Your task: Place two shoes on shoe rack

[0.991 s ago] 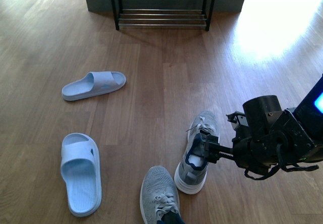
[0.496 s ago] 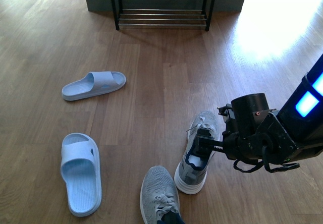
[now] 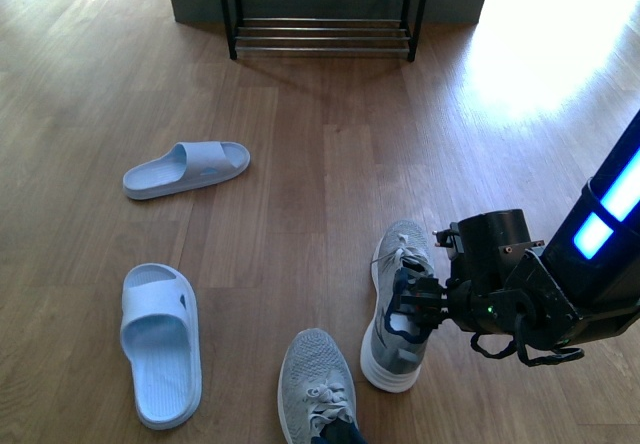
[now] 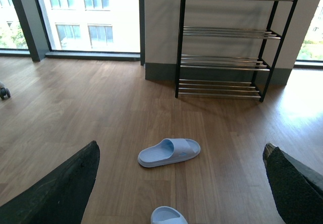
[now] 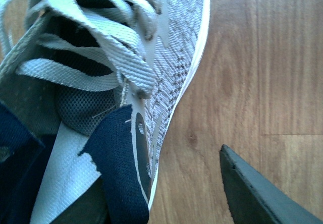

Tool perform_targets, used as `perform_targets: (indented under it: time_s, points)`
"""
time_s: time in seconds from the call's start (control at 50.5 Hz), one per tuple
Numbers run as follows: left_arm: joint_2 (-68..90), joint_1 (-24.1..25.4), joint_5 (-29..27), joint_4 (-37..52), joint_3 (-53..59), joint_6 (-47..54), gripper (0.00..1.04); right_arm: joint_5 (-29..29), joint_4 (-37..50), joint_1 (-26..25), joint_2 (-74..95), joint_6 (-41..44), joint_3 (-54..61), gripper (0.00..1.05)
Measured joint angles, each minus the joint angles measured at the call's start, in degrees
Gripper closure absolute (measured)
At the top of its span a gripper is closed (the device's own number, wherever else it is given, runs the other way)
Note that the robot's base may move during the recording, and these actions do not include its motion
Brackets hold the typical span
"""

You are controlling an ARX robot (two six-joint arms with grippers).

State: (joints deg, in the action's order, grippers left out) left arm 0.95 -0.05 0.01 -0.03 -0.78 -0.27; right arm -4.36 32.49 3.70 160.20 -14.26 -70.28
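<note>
The right fingers (image 5: 252, 193) are apart at the navy collar of a grey sneaker (image 3: 400, 349). The one in view is clear of the sole, with bare floor (image 3: 300, 164) between. The shoe rack (image 3: 320, 36) stands well apart at the sneaker's 12 o'clock. The second sneaker (image 3: 315, 379) lies just beside it at 8 o'clock. The near slide (image 3: 160, 344) is at 9 o'clock and the far slide (image 3: 185, 169) at 10. The left fingers (image 4: 60, 188) are spread wide, holding nothing.
</note>
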Motion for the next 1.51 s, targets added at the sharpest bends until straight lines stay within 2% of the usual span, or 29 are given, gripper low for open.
perform_targets:
  time_s: [0.238,0.456,0.654,1.011,1.169,1.269,1.387,1.506]
  points:
    - [0.00,0.00,0.00,0.00,0.00,0.00,0.09,-1.46,-0.70,-4.46,-1.66,0.96,2.29,1.04]
    - [0.00,0.00,0.00,0.00,-0.02,0.00,0.09,-1.88,1.66,-11.80,-11.13,8.98,11.17,1.03]
    - [0.00,0.00,0.00,0.00,0.00,0.00,0.09,-0.42,4.90,-18.01,-29.00,19.61,22.18,1.03]
    - [0.00,0.00,0.00,0.00,0.00,0.00,0.09,6.01,2.27,-19.32,-65.88,29.73,42.51,1.03]
    - [0.00,0.00,0.00,0.00,0.00,0.02,0.09,9.33,-9.33,-19.58,-89.70,31.50,49.51,1.03]
    - [0.00,0.00,0.00,0.00,0.00,0.00,0.09,9.40,-18.91,-19.96,-107.01,32.02,52.63,1.03]
    - [0.00,0.00,0.00,0.00,-0.02,0.00,0.09,6.47,-27.39,-19.56,-125.46,32.74,57.16,1.03]
    - [0.00,0.00,0.00,0.00,0.00,0.00,0.09,7.85,-35.69,-21.29,-138.51,28.83,61.20,1.03]
